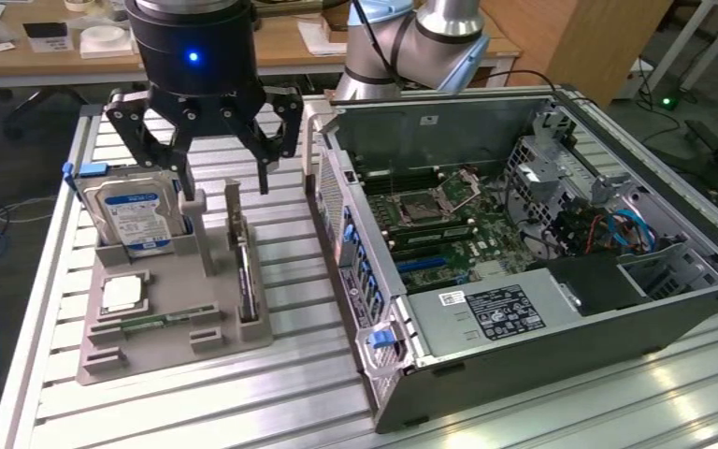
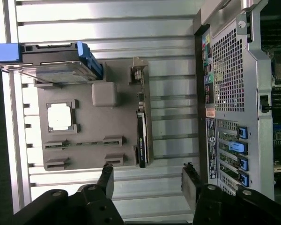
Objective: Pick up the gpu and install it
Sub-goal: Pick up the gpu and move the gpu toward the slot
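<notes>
Black 2-finger gripper point(image 1: 225, 187): held wide open, empty, positioned above thin black gpu point(image 1: 247, 281) seated edgewise in grey plastic holder tray point(image 1: 160, 323)

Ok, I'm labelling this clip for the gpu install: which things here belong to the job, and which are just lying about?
Job: gpu standing on edge in the grey holder; open gripper above the holder; open computer case.
Lying about: hard drive, processor chip, memory stick, all in the same holder.

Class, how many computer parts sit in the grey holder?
4: hard drive standing at one end, processor lying flat, memory stick in a slot, gpu on edge nearest the case.
</notes>
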Tool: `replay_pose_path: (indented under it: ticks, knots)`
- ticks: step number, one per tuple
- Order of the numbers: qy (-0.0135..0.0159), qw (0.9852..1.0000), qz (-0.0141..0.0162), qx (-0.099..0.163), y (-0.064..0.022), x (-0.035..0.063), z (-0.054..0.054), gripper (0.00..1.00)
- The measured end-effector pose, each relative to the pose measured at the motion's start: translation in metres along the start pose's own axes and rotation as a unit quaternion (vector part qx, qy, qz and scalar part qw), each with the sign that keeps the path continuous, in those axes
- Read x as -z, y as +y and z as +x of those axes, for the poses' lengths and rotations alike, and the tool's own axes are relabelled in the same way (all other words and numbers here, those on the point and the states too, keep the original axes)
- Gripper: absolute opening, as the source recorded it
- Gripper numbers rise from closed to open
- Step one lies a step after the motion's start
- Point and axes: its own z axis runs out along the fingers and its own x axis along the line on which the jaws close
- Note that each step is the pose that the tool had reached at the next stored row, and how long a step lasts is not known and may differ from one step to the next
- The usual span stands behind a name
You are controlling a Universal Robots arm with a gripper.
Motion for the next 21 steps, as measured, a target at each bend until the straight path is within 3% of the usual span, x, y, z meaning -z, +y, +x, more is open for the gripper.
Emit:
replay_pose_path:
  ticks: [1,7,17,21]
  knots:
    - [0.0000,1.0000,0.0000,0.000,0.0003,0.0000,0.0000,0.71]
    - [0.0009,0.9998,-0.0004,0.021,0.0029,-0.0009,0.0002,0.71]
    - [0.0010,0.9998,-0.0005,0.022,0.0030,-0.0010,0.0002,0.71]
    - [0.0016,0.9993,-0.0009,0.037,0.0034,-0.0015,0.0002,0.71]
